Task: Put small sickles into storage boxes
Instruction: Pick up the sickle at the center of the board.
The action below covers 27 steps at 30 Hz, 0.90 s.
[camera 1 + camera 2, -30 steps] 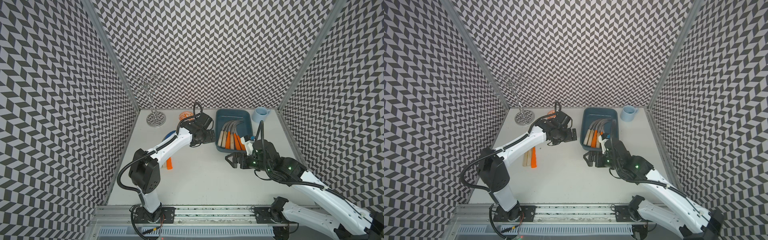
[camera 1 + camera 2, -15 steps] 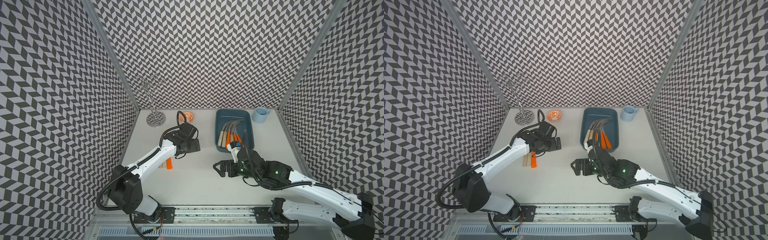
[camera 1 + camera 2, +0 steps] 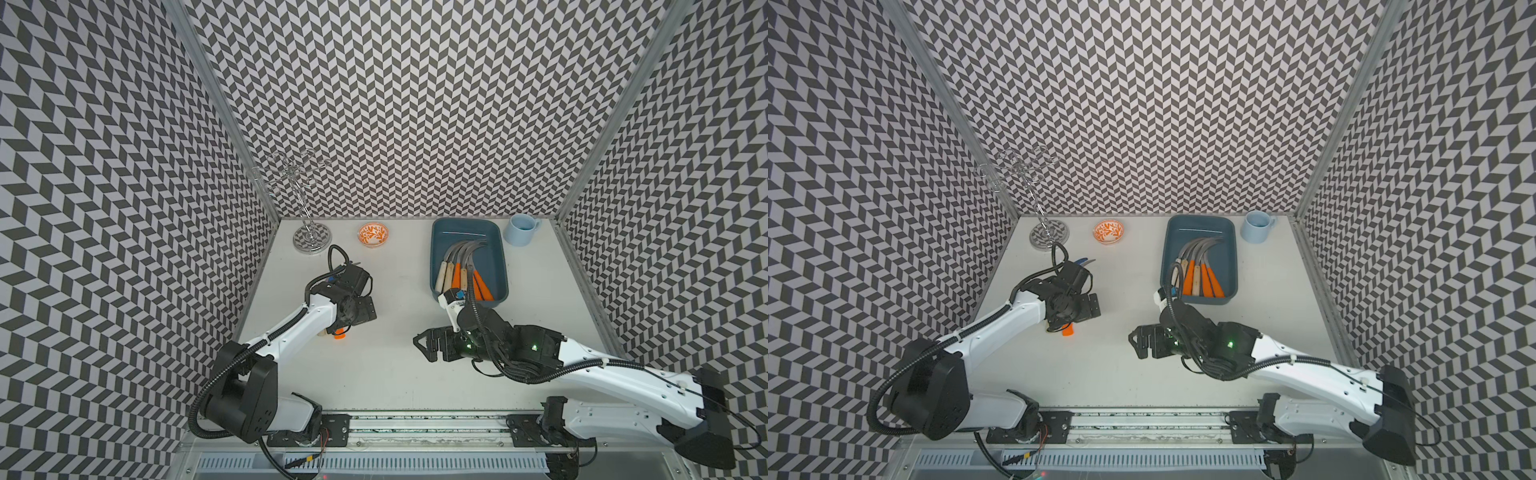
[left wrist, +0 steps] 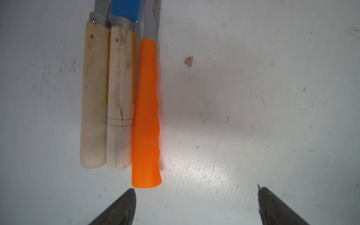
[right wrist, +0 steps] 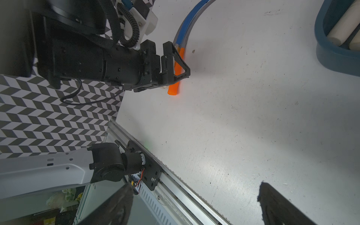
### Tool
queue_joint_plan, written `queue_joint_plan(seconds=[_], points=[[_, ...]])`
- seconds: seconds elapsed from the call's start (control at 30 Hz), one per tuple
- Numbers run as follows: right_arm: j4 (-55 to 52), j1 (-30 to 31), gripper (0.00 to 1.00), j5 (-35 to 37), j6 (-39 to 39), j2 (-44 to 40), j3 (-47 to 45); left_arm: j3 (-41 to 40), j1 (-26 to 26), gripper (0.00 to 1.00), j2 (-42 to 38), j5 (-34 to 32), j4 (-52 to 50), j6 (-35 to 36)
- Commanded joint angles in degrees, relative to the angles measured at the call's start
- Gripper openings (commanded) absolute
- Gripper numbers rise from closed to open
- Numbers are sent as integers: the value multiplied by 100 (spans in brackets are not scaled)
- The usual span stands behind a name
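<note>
Held left gripper (image 4: 195,191) wide open, empty, above the table (image 4: 253,97). Found three small sickles (image 4: 120,101) just ahead of one fingertip, side by side, orange handle nearest the gap. Held right gripper (image 5: 195,187) wide, empty. Farther off, beside it, saw more sickles (image 3: 457,274) lying in the storage box (image 3: 494,257).

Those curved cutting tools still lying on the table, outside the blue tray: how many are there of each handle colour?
Pale wooden-handled sickles: 2
Orange-handled sickles: 1
Total on the table: 3
</note>
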Motion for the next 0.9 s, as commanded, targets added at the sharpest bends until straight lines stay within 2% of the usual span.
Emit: queue_joint_plan(seconds=[0.0,0.3,0.8,0.87], points=[[329,77,100,11,63,107,170,-185,187,90,-128,-105,194,-100],[277,106,100,24,-3,158,199,-452,408,79,46,-59,519,80],[75,108,99,143,-60,95,181,-643,683,74,641,19,1000,437],[62,98,100,174,-60,77,161,-650,675,70,716,10,1051,454]])
